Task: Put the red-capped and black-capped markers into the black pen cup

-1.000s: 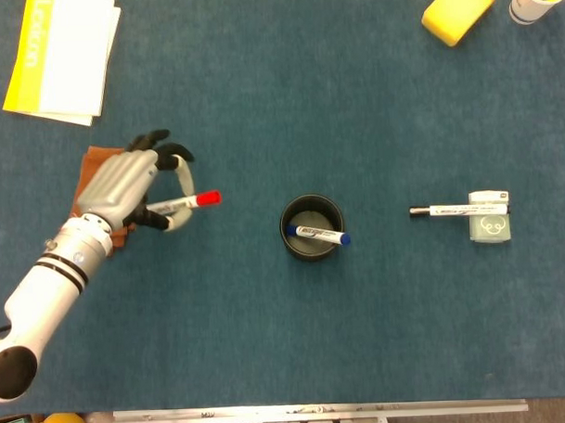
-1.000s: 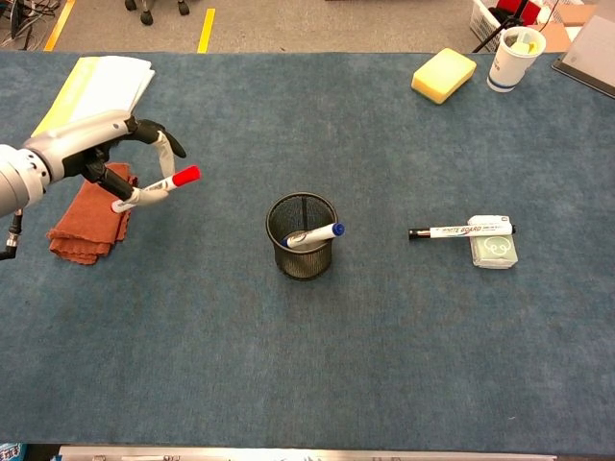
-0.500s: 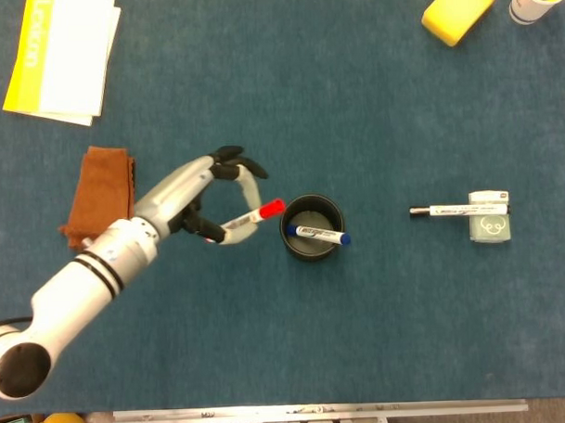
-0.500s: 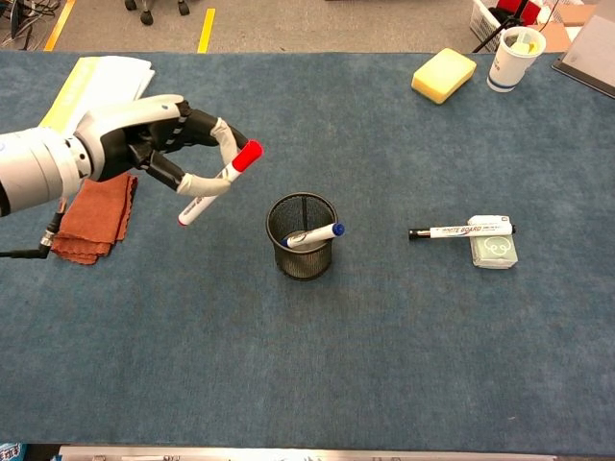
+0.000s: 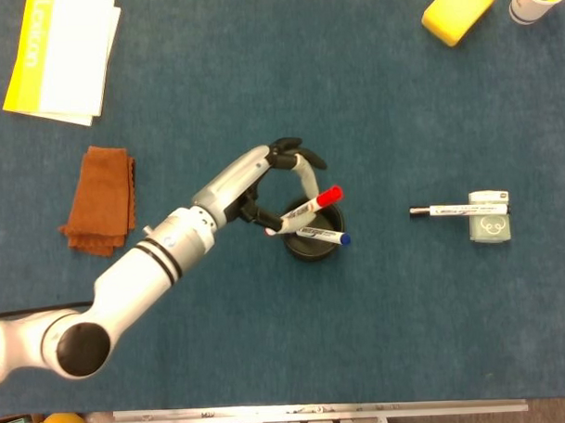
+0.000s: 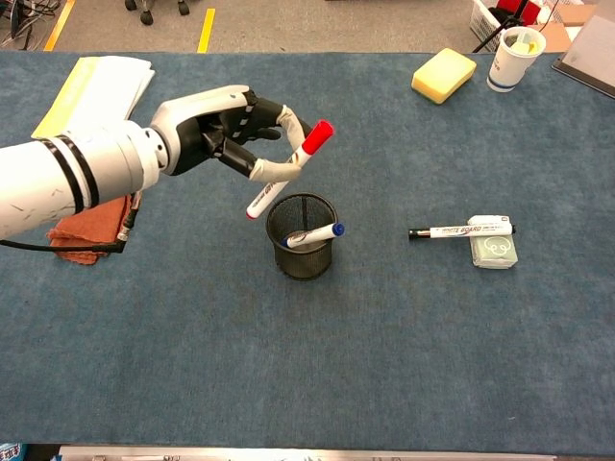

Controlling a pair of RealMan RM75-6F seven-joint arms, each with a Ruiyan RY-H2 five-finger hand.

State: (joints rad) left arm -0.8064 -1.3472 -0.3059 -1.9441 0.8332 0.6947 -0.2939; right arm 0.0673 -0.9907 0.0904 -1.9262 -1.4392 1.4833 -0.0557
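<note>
Since the earlier frames the left hand (image 5: 267,179) (image 6: 223,130) had travelled rightward from beside the folded rust-brown cloth (image 5: 99,200) (image 6: 88,219) to a spot over the round black mesh pen cup (image 5: 312,240) (image 6: 302,237). Its fingers were curled around the white red-capped marker (image 5: 309,206) (image 6: 289,167), gripping it near the middle; the marker was tilted, red cap up and to the right, lower tip just above the cup's left rim in the chest view. A white blue-capped marker (image 5: 321,234) (image 6: 314,234) leaned inside the cup, its cap at the rim. The white black-capped marker (image 5: 457,208) (image 6: 459,230) lay flat on the blue bench (image 5: 407,318) (image 6: 432,355), well to the right of the cup, its far end resting over a small pale green eraser (image 5: 490,227) (image 6: 494,249). The right hand did not show in either view.
</note>
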